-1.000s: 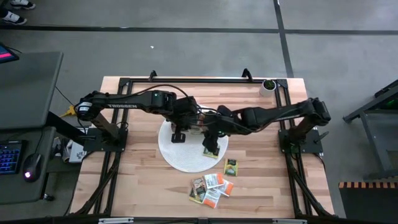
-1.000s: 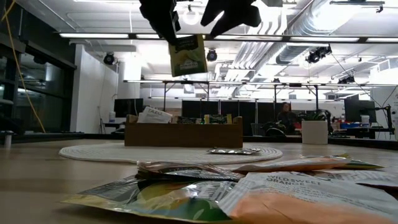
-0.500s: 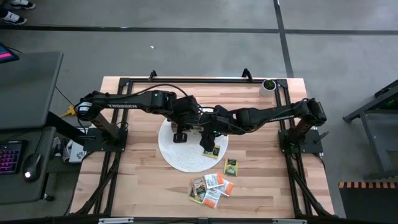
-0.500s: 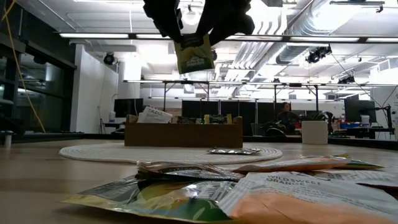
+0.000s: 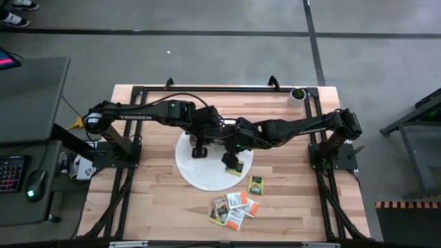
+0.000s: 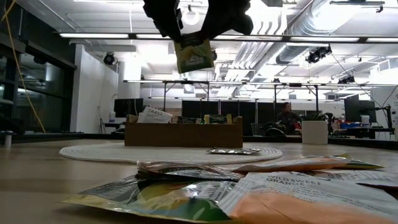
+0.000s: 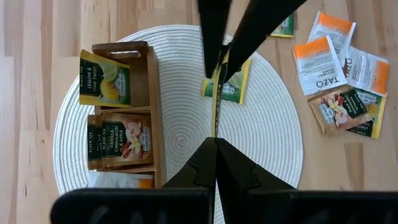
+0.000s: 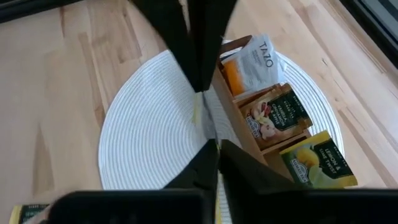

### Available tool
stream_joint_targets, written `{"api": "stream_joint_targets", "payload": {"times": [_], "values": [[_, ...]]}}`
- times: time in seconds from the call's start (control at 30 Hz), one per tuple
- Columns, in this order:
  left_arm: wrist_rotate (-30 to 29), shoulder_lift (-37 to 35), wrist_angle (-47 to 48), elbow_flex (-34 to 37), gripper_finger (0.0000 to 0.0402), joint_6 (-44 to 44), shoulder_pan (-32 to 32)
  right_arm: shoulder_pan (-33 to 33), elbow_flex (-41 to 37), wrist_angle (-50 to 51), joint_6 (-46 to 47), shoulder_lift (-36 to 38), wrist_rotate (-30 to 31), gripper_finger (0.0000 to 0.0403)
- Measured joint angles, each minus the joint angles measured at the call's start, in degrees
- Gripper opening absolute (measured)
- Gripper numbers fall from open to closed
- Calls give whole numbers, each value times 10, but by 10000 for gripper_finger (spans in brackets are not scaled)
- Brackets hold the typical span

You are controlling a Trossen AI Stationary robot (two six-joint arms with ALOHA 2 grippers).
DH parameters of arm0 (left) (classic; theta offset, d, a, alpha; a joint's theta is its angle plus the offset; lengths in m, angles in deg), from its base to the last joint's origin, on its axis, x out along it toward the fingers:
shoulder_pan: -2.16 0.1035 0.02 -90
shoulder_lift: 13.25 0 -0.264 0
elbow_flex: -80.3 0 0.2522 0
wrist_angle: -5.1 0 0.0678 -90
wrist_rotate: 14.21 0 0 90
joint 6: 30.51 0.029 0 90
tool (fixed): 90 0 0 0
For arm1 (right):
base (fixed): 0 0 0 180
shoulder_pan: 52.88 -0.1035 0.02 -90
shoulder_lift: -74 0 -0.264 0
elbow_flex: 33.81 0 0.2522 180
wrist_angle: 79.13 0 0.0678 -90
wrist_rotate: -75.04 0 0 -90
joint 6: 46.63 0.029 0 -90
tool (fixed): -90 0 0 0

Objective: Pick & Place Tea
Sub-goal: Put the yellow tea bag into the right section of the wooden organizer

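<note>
I see both grippers meeting above the white mat point(image 5: 207, 169), the left gripper point(image 6: 163, 23) and right gripper point(image 6: 225, 22) each pinching the same green packet point(image 6: 193, 54), which hangs in the air over the wooden box point(image 6: 184, 133). Packets already stand in the box point(image 7: 115, 134), one more lies flat on the mat point(image 7: 233, 87), another sits alone on the table point(image 5: 255, 184), and a loose pile point(image 5: 234, 208) rests near the front edge.
</note>
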Motion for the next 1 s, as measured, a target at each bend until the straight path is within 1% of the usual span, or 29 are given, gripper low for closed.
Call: {"api": "stream_joint_targets", "payload": {"times": [0.17, 0.37, 0.43, 0.5, 0.6, 0.73, 0.83, 0.93, 1.0], "values": [[0, 0, 0, 0, 0, 0, 0, 0, 0, -6, -11, 0, -23, 3], [0, 0, 0, 0, 2, 5, 0, 0, 0, -4, -12, 0, -15, 1], [0, 0, -2, 0, 12, 11, 0, 0, 0, -2, -12, 0, -11, 1], [0, 0, -2, 0, 31, 19, 0, 0, 0, 3, -11, 0, -9, 1], [-10, 0, -1, 0, 75, 21, 0, -1, 0, 19, -6, 0, -5, 1], [-40, -6, 9, 1, 140, 18, 0, -3, 0, 42, 4, 0, 14, 1], [-81, -11, 24, 0, 179, 16, 0, -3, 0, 63, 13, 0, 23, 0], [-120, -19, 65, 2, 200, 15, 0, -3, 0, 93, 20, 0, 30, 0], [-119, -27, 67, 0, 203, 12, 8, -3, 0, 106, 25, 0, 32, 0]]}}
